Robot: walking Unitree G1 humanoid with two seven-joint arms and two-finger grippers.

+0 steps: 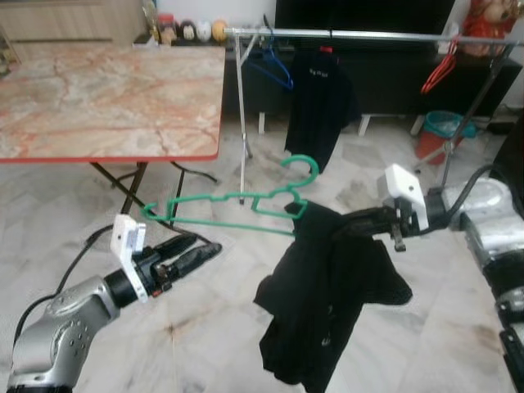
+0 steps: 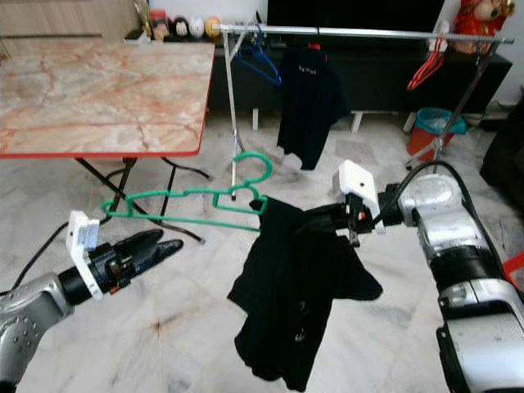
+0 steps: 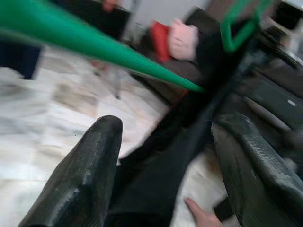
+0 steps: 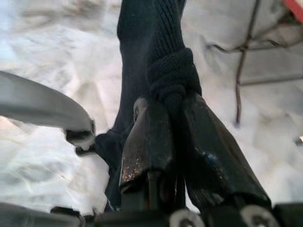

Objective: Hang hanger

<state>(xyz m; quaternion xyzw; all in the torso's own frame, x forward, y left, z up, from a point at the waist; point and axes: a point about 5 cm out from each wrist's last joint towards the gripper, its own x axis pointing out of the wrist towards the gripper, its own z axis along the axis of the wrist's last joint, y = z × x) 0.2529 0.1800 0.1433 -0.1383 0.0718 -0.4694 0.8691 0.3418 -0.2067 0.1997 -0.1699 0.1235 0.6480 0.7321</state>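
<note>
A green plastic hanger [image 1: 214,200] hangs level in mid-air above the floor, its hook [image 1: 304,169] pointing up. A black garment [image 1: 327,303] drapes from its right end and dangles down. My right gripper [image 1: 340,225] comes in from the right and is shut on the garment's knit edge [image 4: 173,71] at that end of the hanger. My left gripper [image 1: 205,246] is open, just below and in front of the hanger's bare left arm. In the left wrist view the green bar [image 3: 94,45] crosses above the spread fingers [image 3: 90,161].
A metal clothes rail [image 1: 368,34] stands behind, carrying a blue hanger [image 1: 274,70], a black shirt [image 1: 319,106] and a red hanger [image 1: 438,74]. A marble-topped folding table [image 1: 106,98] is at the left. A red bin with a teal liner [image 1: 442,123] stands at the far right.
</note>
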